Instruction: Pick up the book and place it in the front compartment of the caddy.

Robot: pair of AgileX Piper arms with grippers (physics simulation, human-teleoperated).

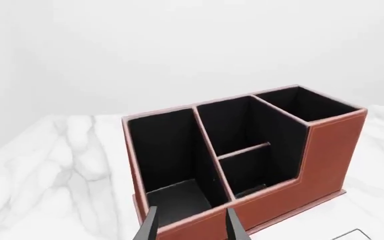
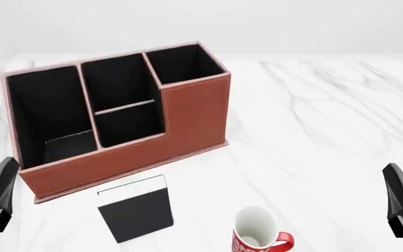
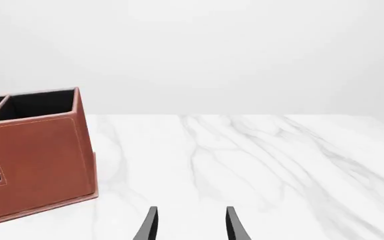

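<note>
One thin black book [image 2: 136, 207] stood upright on the marble counter [image 2: 314, 115], near the counter's near edge and left of its middle, just in front of the caddy [image 2: 187, 118] and apart from it. Its white page edge faced up. It looked light and stiff, with a smooth cover that could slip, and standing upright it offered its top edge to grip from above. The best hold seemed to be from above, across its thickness, with a finger on each cover.

The front compartment [image 2: 128, 126], low-walled and black-lined, stood behind the book. A red-and-white mug [image 2: 257, 236] stood to the book's right, near the same edge but clear of it.

The left claw [image 1: 190, 224] hung released, holding nothing, aimed at the caddy's left end. The right claw [image 3: 189, 224] was likewise spread and held nothing, over bare counter toward the right side.
</note>
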